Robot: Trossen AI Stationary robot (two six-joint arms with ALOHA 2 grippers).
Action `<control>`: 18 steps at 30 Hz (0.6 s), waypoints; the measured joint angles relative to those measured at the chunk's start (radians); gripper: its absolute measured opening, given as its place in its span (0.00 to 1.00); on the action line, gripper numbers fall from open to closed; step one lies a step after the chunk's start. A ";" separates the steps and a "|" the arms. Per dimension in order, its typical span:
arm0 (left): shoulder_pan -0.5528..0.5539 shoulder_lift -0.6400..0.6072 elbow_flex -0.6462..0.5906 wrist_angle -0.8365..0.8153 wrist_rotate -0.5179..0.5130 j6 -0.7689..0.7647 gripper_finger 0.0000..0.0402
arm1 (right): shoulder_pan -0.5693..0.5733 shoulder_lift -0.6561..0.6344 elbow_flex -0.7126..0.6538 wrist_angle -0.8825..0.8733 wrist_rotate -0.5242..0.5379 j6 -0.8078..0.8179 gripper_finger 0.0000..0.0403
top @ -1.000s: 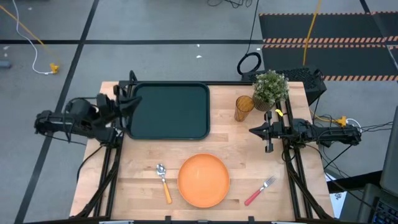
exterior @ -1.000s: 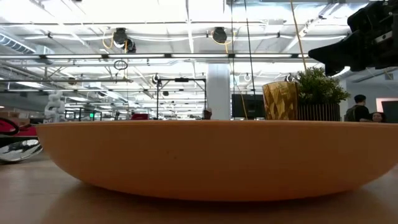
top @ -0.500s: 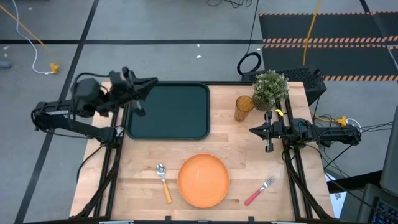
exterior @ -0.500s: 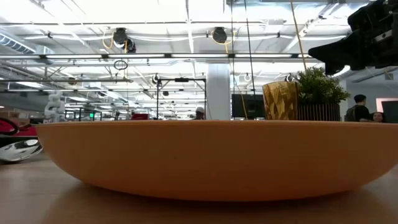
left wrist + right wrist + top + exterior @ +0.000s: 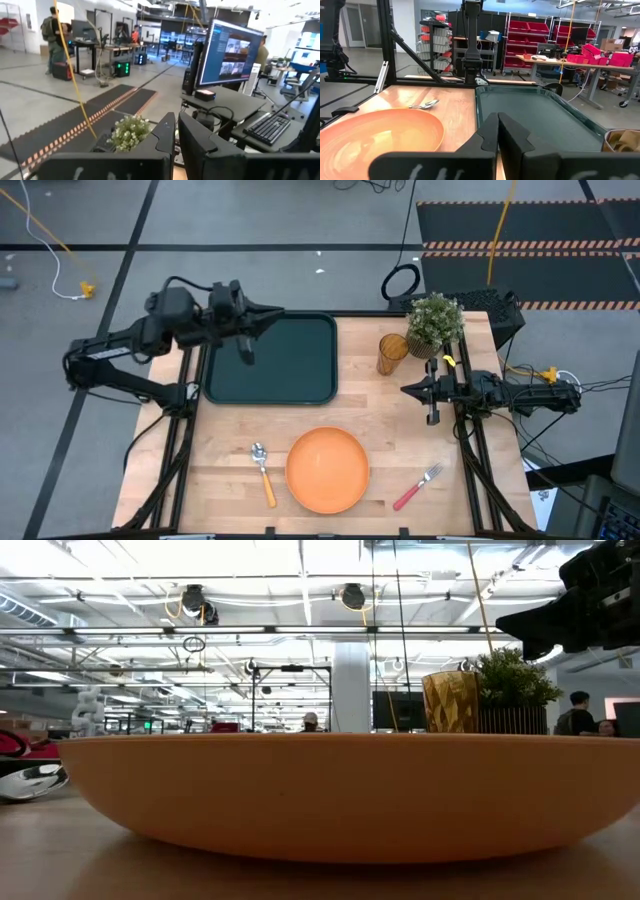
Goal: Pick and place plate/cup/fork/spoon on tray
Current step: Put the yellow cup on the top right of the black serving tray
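The orange plate (image 5: 327, 470) lies near the table's front edge and fills the low view (image 5: 320, 800). The orange-handled spoon (image 5: 262, 472) lies to its left, and the red-handled fork (image 5: 417, 487) to its right. The amber cup (image 5: 391, 354) stands right of the dark green tray (image 5: 272, 358), beside the potted plant. My left gripper (image 5: 275, 310) is shut and empty, held high over the tray's far left part, pointing toward the table's right. My right gripper (image 5: 405, 390) is shut and empty, above the table right of the tray, below the cup.
A potted green plant (image 5: 435, 320) stands at the table's far right, next to the cup. Bare wood lies between the tray and the plate. People stand in the room beyond the table (image 5: 50, 30).
My left gripper has risen from beside the tray's left edge. It has swung toward the table's right and far side and now stands over the tray's far left part. It has stayed shut. My right arm and all the tableware have kept still.
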 joint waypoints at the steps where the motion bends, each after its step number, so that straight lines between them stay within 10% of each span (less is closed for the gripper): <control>1: 0.005 0.007 0.000 -0.001 0.000 -0.006 0.06 | 0.000 0.000 0.000 0.000 0.000 0.000 0.00; 18: 0.021 0.106 0.000 0.025 0.048 0.036 0.06 | 0.000 0.000 0.000 0.077 -0.001 0.330 0.00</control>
